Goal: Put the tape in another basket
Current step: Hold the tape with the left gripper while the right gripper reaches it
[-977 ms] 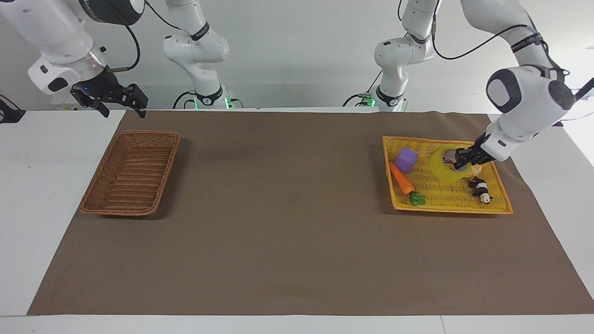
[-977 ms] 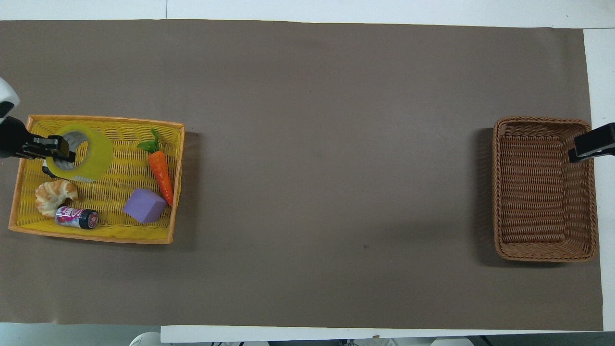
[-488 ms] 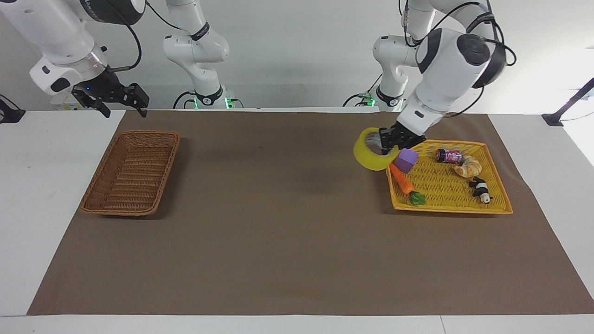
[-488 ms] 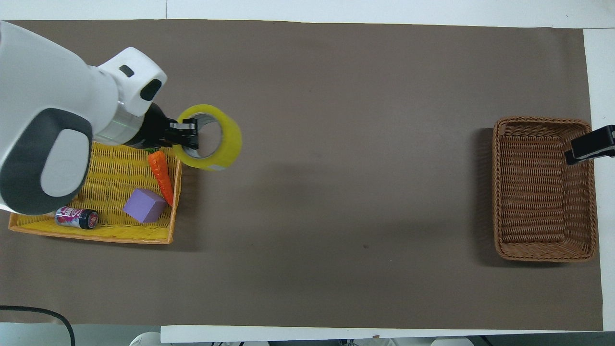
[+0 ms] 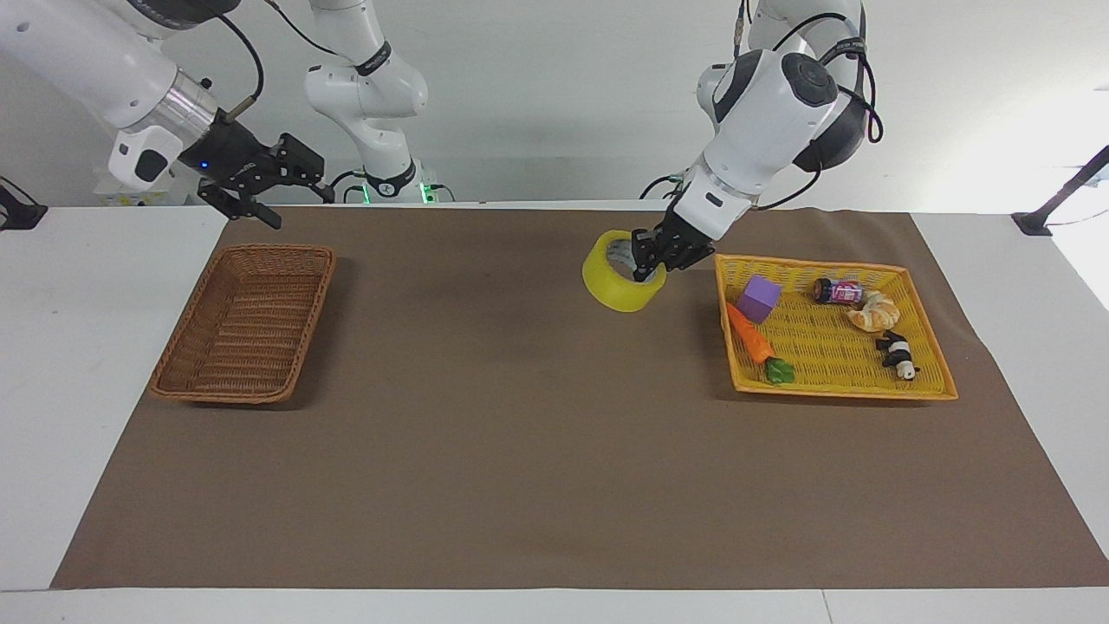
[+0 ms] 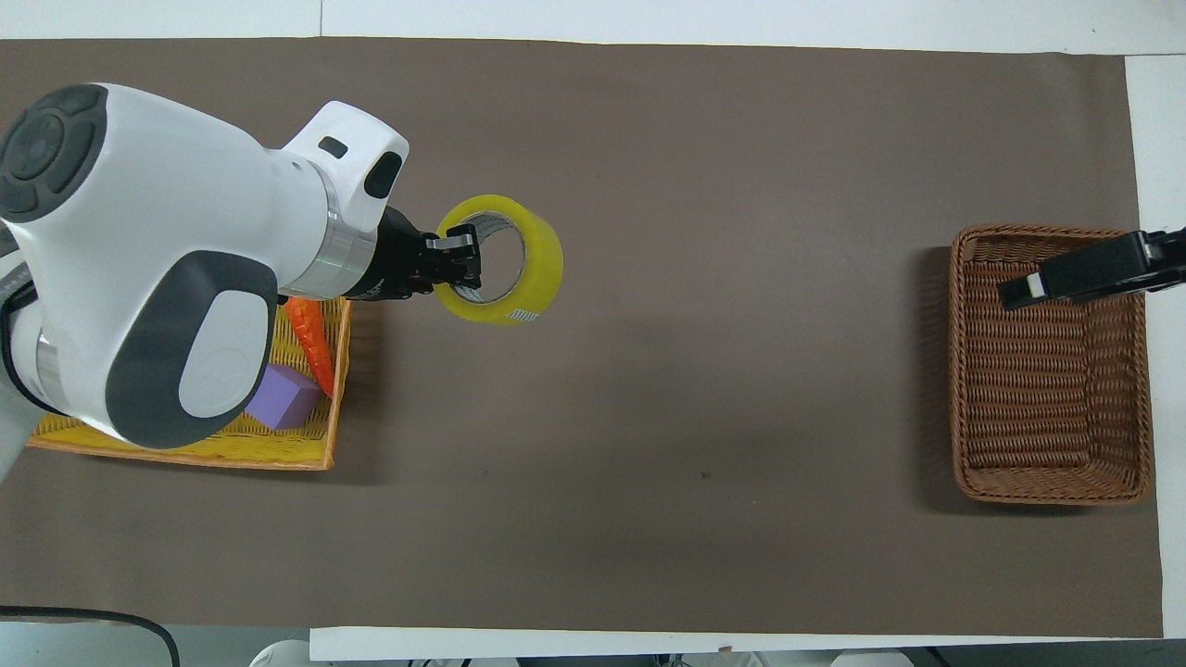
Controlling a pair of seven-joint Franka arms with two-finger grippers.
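My left gripper (image 5: 648,258) is shut on the rim of the yellow tape roll (image 5: 617,284), one finger inside its pale core. It holds the roll in the air over the brown mat, just outside the yellow tray, on the side toward the table's middle. The overhead view shows the same grip, with the left gripper (image 6: 460,269) on the tape (image 6: 547,269). The brown wicker basket (image 5: 277,249) stands empty at the right arm's end of the table (image 6: 1056,496). My right gripper (image 5: 270,186) is open and empty, raised by that basket and over its edge (image 6: 1075,276).
The yellow plastic tray (image 5: 840,392) at the left arm's end holds a purple block (image 5: 759,299), a toy carrot (image 5: 750,334), a croissant (image 5: 875,312), a small can (image 5: 837,290) and a panda figure (image 5: 897,354). A brown mat (image 5: 520,433) covers the table.
My left gripper has lifted the tape out of the yellow tray and carried it toward the table's middle. My right gripper has shifted over the wicker basket's edge.
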